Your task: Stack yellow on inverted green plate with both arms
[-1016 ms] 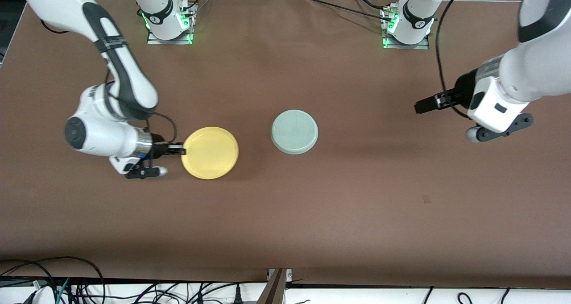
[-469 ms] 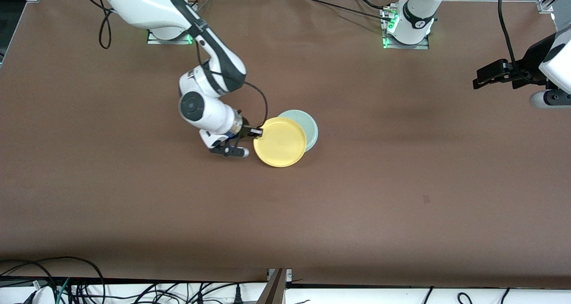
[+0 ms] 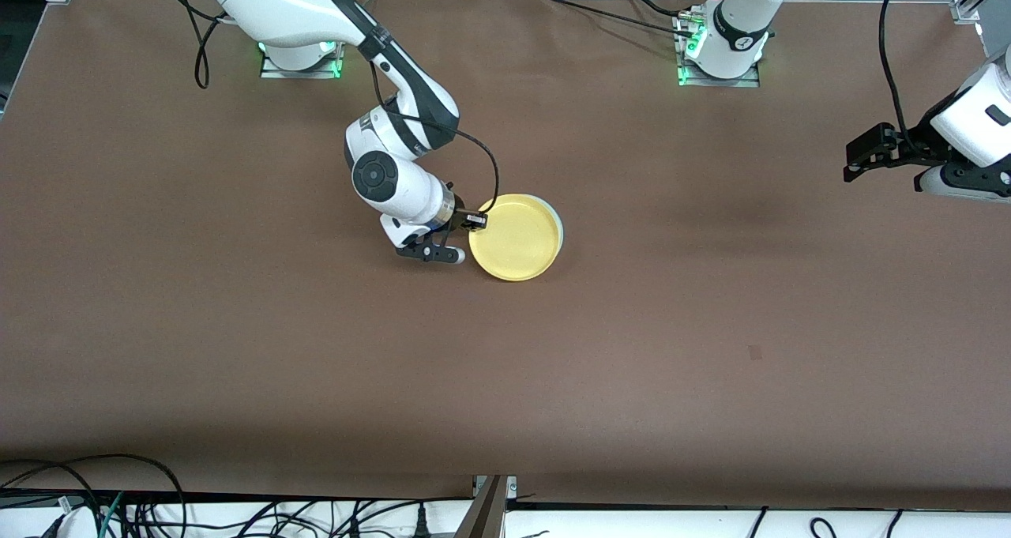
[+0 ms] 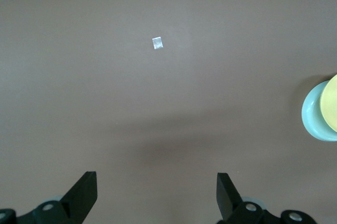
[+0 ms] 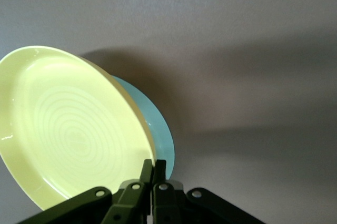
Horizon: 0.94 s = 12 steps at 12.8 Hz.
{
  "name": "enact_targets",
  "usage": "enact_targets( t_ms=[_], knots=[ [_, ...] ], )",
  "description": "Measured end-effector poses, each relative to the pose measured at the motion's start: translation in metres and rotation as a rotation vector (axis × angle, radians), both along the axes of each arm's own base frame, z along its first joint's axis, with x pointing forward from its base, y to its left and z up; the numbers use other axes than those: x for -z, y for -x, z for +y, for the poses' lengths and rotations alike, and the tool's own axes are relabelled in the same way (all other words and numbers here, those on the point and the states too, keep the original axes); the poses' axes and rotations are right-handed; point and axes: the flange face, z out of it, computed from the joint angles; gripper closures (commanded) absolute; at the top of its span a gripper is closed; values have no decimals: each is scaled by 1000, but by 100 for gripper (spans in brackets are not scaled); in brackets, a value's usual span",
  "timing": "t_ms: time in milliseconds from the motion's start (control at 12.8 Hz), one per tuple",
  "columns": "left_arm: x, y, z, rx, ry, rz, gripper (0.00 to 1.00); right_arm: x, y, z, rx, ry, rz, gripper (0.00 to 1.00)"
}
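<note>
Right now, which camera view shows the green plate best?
The right wrist view: the green plate shows as a wide crescent under the yellow plate, which the right gripper pinches by its rim. The front view shows only a thin green sliver. The left wrist view shows part of it at the picture's edge.

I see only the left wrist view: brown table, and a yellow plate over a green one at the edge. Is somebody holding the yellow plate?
Observer: Yes. The right gripper is shut on the rim of the yellow plate, at the side toward the right arm's end of the table.
Operator: Is the yellow plate well over the green plate?
Observer: Nearly. In the front view only a thin crescent of the green plate shows past it.
Operator: Is the yellow one already lying flat on it?
Observer: The right wrist view shows it tilted, with the green plate's top visible under its rim.
Operator: And my own gripper?
Observer: The left gripper is open, waiting over bare table.
</note>
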Motion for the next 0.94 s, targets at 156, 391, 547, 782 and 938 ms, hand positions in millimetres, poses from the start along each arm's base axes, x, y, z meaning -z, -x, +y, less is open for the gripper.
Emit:
enact_targets(
  t_ms=[156,391,547,782,938],
  knots=[
    [-2,4,1,2,-2,-8,0,7,7,5,-13,6,11,100],
    [-8,5,1,3,-2,-20,0,14,17,15,-33,11,19,100],
    [-11,3,0,5,-1,-26,0,15,21,17,-39,13,21,100],
    [-15,5,-2,9,-1,-18,0,20,22,15,-37,17,25,100],
    [-18,10,-2,9,-2,16,0,22,22,15,-36,18,26,3]
  ],
)
